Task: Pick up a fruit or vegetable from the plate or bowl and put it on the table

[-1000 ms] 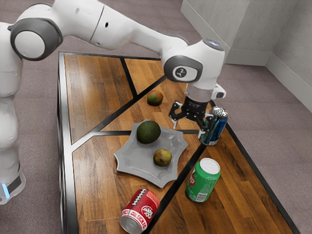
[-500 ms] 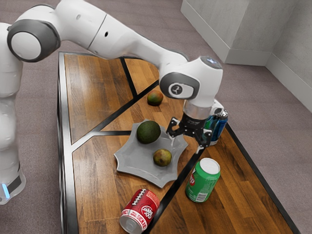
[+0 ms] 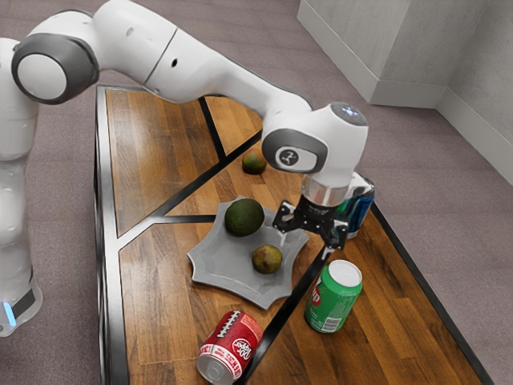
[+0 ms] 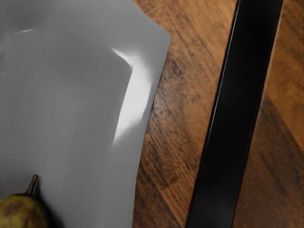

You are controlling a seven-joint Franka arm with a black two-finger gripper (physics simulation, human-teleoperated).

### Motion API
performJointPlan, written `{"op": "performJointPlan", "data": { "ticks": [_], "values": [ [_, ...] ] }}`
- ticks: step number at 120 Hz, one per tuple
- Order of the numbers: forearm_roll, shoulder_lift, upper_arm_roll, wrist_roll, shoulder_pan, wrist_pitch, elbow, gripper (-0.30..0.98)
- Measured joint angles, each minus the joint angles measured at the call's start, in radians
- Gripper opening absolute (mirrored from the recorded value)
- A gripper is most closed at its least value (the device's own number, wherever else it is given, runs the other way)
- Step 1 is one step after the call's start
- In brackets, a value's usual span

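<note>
Dr Pepper can near gray plate

1. That table looks like real wood, streaky, with a soft sheen; its black strips are smooth.
2. Smooth grey plate, glossy enough to glint white.
3. Near cans, red and green: printed metal, by their look.
4. The arm wears smooth, plastic-looking, faintly glossy white.
5. Floor: matt, like carpet.
</note>
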Motion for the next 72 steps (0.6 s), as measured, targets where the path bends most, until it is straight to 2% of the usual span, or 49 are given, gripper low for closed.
{"op": "performJointPlan", "data": {
  "ticks": [9,18,42,72],
  "values": [
    [-0.015,-0.14,0.036,-0.004,-0.006,0.001,-0.103,0.67],
    [-0.033,-0.187,0.051,-0.006,-0.004,0.003,-0.149,0.67],
    [-0.061,-0.167,0.058,-0.009,-0.014,0.034,-0.169,0.67],
    [-0.068,-0.125,0.118,-0.012,-0.107,0.072,-0.17,0.67]
  ]
}}
